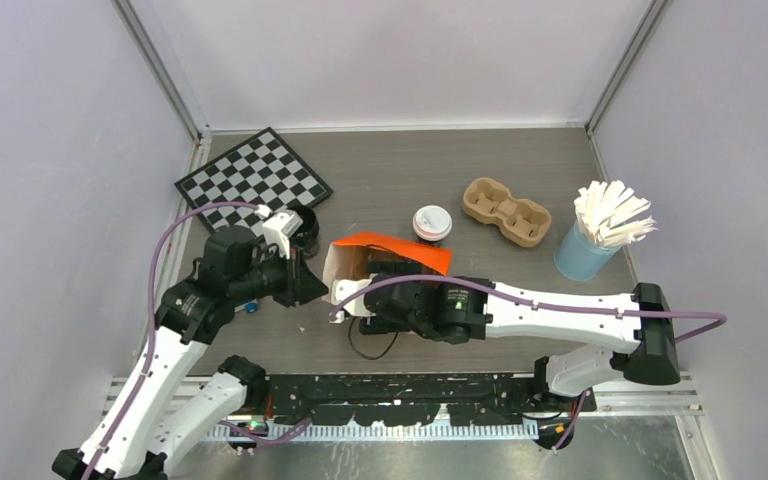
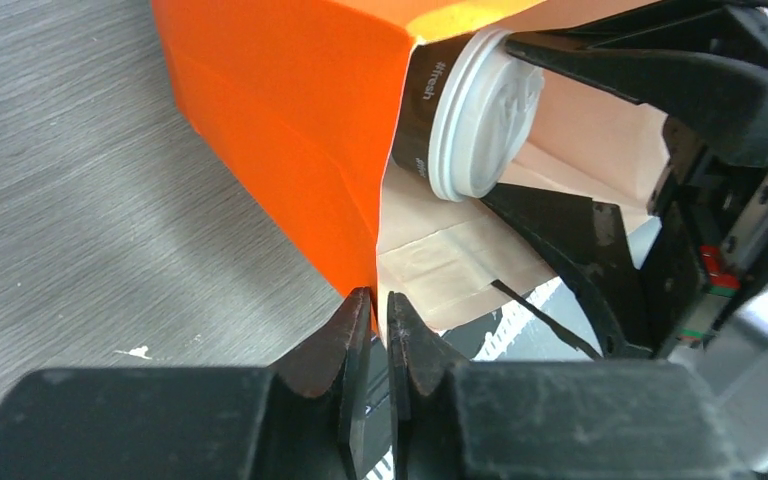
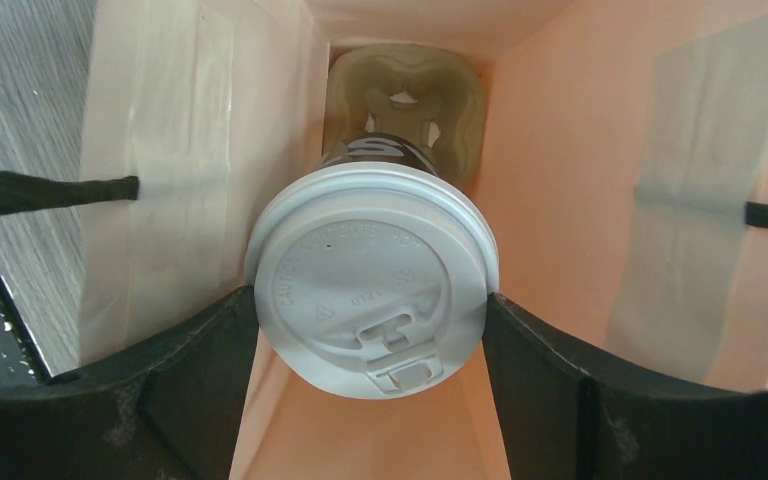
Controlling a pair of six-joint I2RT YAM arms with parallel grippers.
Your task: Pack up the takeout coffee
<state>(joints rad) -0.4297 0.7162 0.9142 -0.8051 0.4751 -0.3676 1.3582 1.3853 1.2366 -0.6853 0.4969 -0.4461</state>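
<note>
One orange bag (image 1: 400, 252) stands mid-desk (image 1: 410, 165) in top view, mouth up. Left wrist: left pincer (image 2: 378, 310) nipped together on bag's rim edge. Right wrist: right pincer (image 3: 370, 300) clamped either side of takeout coffee (image 3: 370, 265) lid; cup sits inside bag's mouth, brown carrier (image 3: 400, 90) at bag's far end.

Checkerboard (image 1: 253, 180) far left, cardboard cup carrier (image 1: 506, 211), blue cup of white sticks (image 1: 585, 250) right

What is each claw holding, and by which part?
Right claw grips the takeout coffee by the sides of its lid, inside the orange bag. Left claw pinches the bag's open edge.
</note>
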